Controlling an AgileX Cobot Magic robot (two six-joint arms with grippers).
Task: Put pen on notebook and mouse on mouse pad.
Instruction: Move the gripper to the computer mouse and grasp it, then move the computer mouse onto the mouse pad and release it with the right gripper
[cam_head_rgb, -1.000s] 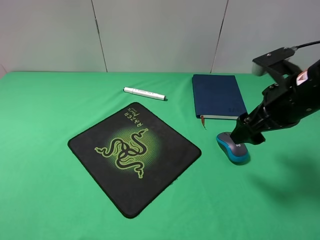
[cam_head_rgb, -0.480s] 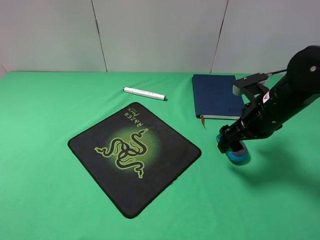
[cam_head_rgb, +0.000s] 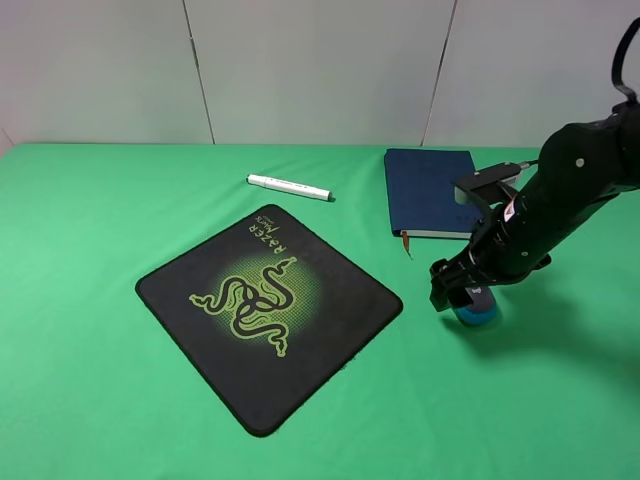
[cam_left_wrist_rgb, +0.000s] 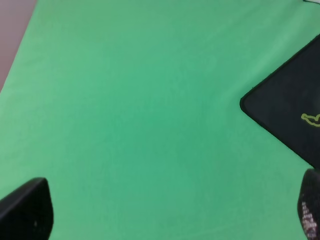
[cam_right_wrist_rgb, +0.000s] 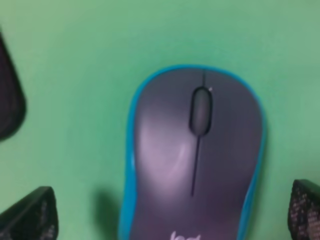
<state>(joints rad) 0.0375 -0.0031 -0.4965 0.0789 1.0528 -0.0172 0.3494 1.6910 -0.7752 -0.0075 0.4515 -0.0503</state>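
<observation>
While your right claw straddles the mouse toward the tabletop's right edge, spread wide without gripping, your left claw hangs released too.

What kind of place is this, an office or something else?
Probably a robot test bench rather than an office: a table covered in plain green cloth, bare white panels behind it, and a black robot arm working among a few desk items: mouse pad, notebook, pen.
</observation>
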